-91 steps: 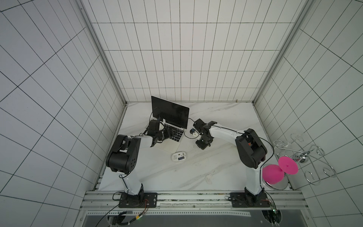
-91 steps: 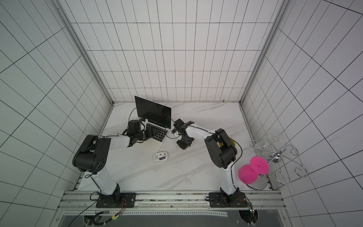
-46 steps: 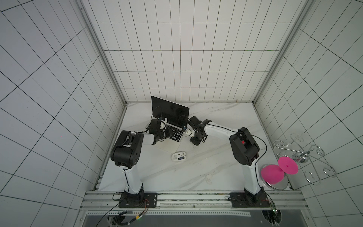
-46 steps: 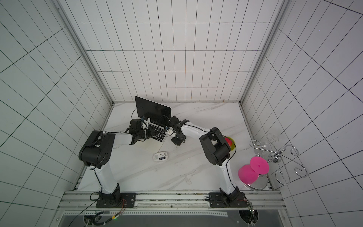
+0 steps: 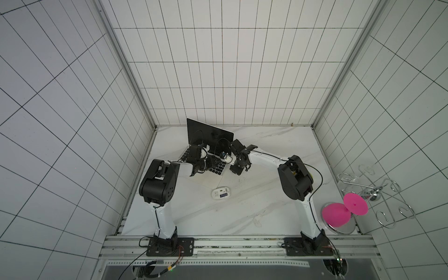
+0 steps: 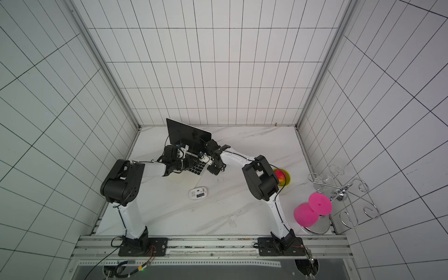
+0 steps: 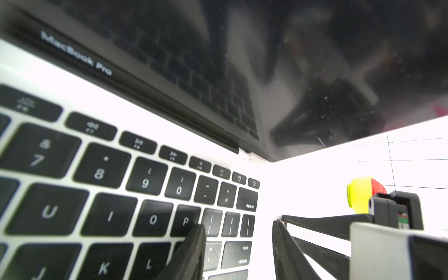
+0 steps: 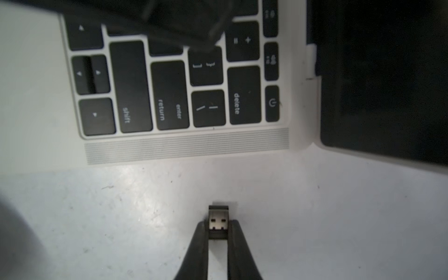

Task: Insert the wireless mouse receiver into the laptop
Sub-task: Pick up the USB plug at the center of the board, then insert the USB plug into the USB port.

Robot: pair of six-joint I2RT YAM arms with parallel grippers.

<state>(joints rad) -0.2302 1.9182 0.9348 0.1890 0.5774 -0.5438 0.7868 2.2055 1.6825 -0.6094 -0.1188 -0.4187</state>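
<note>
- right fingers clamped on the black end of the wireless mouse receiver; its metal plug sticks out past the tips toward the laptop
- receiver held low over bare bench, just off the laptop's right side edge by the return/delete keys; a clear gap remains, not touching
- left fingers apart with nothing between them, tips down over the keys near P and the brackets; contact with the keys can't be told
- in both top views the laptop sits open by the bench's far-left corner, both arms meeting at its right side
- white mouse lies toward the bench middle, well apart from both arms
- step: looks like the final approach before insertion, receiver in hand but not yet at a port
- next move likely calls for matching plug height and angle to a side port, then a straight push; no port shows in any view; the left fingers could brace the laptop against sliding
- versus a second ago: right arm has drawn in from the bench middle to close beside the laptop; left arm roughly where it was; mouse unmoved
</note>
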